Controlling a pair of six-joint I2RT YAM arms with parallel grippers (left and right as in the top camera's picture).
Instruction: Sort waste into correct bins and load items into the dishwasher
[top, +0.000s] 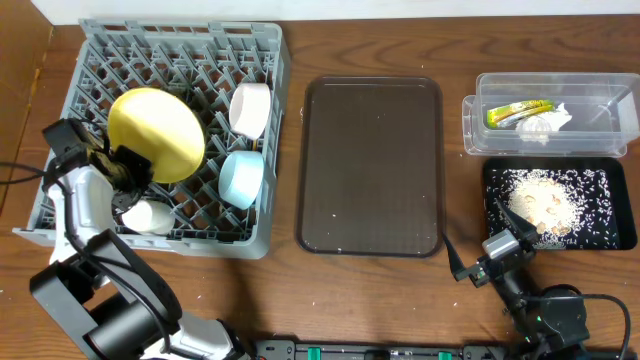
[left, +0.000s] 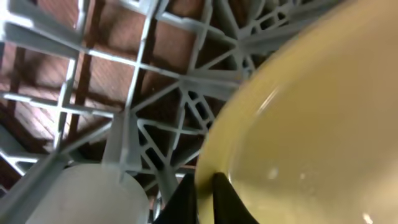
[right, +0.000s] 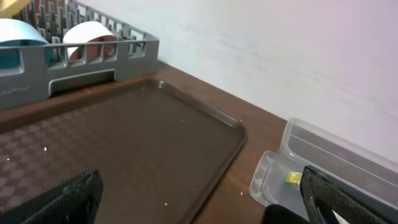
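Observation:
The yellow plate (top: 155, 133) stands on edge in the grey dishwasher rack (top: 170, 60). My left gripper (top: 132, 168) is shut on its lower rim. In the left wrist view the black fingers (left: 227, 202) pinch the plate (left: 311, 124) edge, with the white cup (left: 81, 196) just to the left. The white bowl (top: 250, 108), light blue bowl (top: 241, 178) and cup (top: 148, 216) sit in the rack. The clear tub (top: 600, 100) holds the wrapper (top: 518, 113) and tissue (top: 552, 120). Food scraps (top: 545, 205) lie in the black tray (top: 610, 235). My right gripper (top: 500, 250) is open and holds nothing.
The dark brown serving tray (top: 370, 165) lies between the rack and the bins, with a few crumbs on it. In the right wrist view it (right: 124, 143) fills the foreground, with the rack (right: 62, 68) to the left and the clear tub (right: 323, 162) to the right.

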